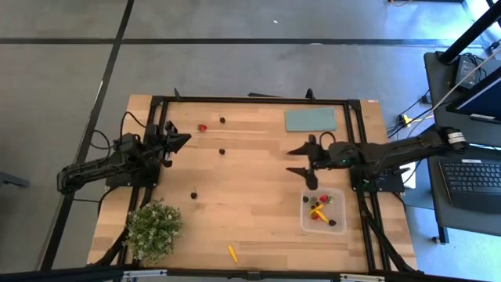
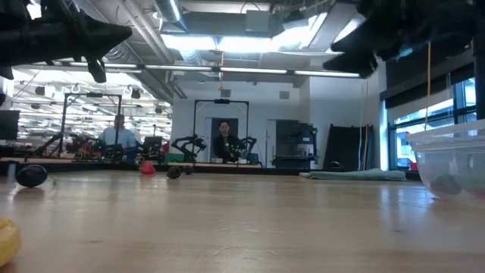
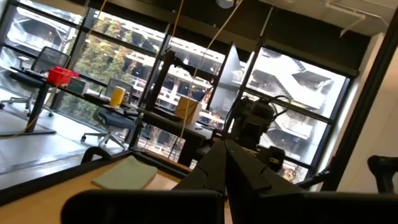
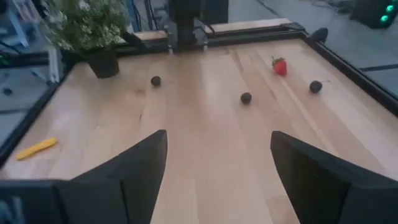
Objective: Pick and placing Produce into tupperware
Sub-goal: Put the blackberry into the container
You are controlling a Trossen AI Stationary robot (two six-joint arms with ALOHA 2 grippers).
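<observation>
The clear tupperware (image 1: 323, 210) stands near the table's right edge with several red, dark and yellow pieces in it; it also shows in the low view (image 2: 451, 163). Loose on the table lie a red berry (image 1: 202, 127), three dark round pieces (image 1: 222, 121) (image 1: 221, 151) (image 1: 194, 195) and a yellow stick (image 1: 232, 252). My right gripper (image 1: 296, 160) is open and empty, held above the table just beyond the tupperware's far side, pointing toward the table's left; its wrist view (image 4: 217, 168) shows the berry (image 4: 279, 65). My left gripper (image 1: 178, 139) is shut and empty, raised at the far left.
A bushy green potted plant (image 1: 154, 227) stands at the near left corner. A flat teal-grey slab (image 1: 309, 119) lies at the far right. Black frame rails run along the table's edges. People sit in the room beyond the table (image 2: 223, 140).
</observation>
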